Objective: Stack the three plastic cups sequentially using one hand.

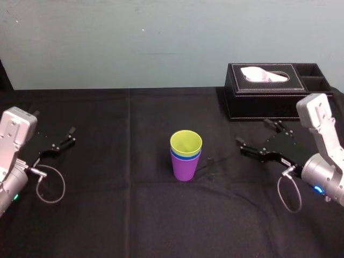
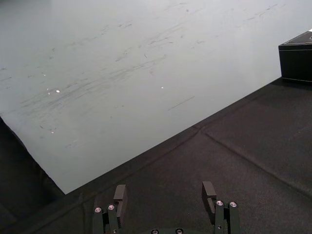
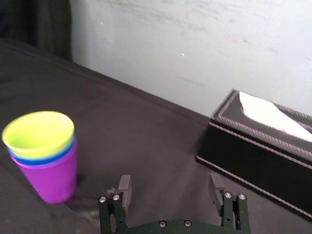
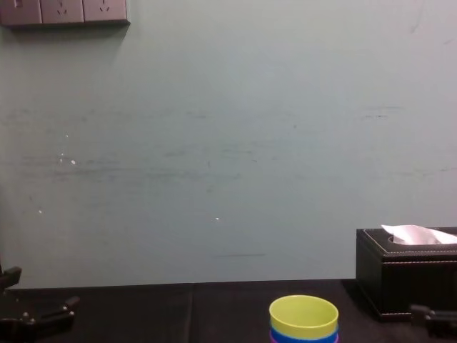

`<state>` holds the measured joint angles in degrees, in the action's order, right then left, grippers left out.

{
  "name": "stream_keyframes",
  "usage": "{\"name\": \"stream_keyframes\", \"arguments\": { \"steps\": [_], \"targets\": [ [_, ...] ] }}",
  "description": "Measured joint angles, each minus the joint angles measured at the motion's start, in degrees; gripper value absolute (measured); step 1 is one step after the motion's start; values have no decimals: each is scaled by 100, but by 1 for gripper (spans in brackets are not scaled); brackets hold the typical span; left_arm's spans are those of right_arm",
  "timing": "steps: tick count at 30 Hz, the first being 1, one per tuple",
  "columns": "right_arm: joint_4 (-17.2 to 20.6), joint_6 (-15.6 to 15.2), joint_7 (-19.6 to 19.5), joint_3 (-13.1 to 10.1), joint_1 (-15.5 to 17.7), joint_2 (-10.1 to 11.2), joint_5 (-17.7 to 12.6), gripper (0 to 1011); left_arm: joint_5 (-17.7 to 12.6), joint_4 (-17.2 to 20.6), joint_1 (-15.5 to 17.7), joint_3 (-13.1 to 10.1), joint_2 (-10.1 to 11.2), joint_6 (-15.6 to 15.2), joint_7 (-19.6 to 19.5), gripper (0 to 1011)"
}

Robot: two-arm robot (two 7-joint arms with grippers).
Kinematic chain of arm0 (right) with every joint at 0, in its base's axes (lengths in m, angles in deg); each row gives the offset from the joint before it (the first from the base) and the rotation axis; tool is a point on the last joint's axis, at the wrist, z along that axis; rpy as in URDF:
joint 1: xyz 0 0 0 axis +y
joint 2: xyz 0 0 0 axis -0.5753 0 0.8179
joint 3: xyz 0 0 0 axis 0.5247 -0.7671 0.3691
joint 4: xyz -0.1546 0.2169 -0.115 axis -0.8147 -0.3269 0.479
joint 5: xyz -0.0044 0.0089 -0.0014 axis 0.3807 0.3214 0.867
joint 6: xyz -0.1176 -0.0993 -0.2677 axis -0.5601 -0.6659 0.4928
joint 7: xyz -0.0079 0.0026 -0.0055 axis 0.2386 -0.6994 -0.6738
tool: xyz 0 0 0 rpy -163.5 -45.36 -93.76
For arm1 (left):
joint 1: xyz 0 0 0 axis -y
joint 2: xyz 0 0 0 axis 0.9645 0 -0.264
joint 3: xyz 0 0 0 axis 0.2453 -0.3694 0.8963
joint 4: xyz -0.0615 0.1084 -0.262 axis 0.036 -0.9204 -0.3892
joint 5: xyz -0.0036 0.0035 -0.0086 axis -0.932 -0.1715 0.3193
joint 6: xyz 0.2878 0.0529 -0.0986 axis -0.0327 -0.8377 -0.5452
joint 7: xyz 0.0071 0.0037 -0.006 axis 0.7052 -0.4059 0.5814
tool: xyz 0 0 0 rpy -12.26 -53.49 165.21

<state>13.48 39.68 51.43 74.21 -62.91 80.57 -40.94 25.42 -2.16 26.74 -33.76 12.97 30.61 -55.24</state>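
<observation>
Three nested cups (image 1: 186, 156) at table (image 1: 118, 215) centre, tissue box (image 1: 258, 105) behind, to the right.

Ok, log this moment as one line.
cups: yellow-green in blue in purple, upright | right gripper: open, beside stack, apart | left gripper: open, parked

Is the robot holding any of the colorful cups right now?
No, nothing is held. The right tool and the left tool are both open and empty, apart from the stack of cups standing on the table.

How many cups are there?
3, nested in one stack on the table: purple cup at the bottom, blue cup in the middle, yellow-green cup on top. None seem hidden.
</observation>
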Motion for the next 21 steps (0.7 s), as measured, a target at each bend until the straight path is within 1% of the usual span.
{"name": "stream_keyframes", "arguments": {
  "steps": [3,6,21],
  "targets": [
    [-276,105,16,-58,-29,-37,62,1004,0,0,0,0,0,0,0,1011],
    [-408,155,46,-81,-52,-54,86,1004,1,-1,0,0,0,0,0,1011],
    [-329,131,52,-65,-45,-49,77,1004,0,0,0,0,-1,0,0,1011]
  ]
}}
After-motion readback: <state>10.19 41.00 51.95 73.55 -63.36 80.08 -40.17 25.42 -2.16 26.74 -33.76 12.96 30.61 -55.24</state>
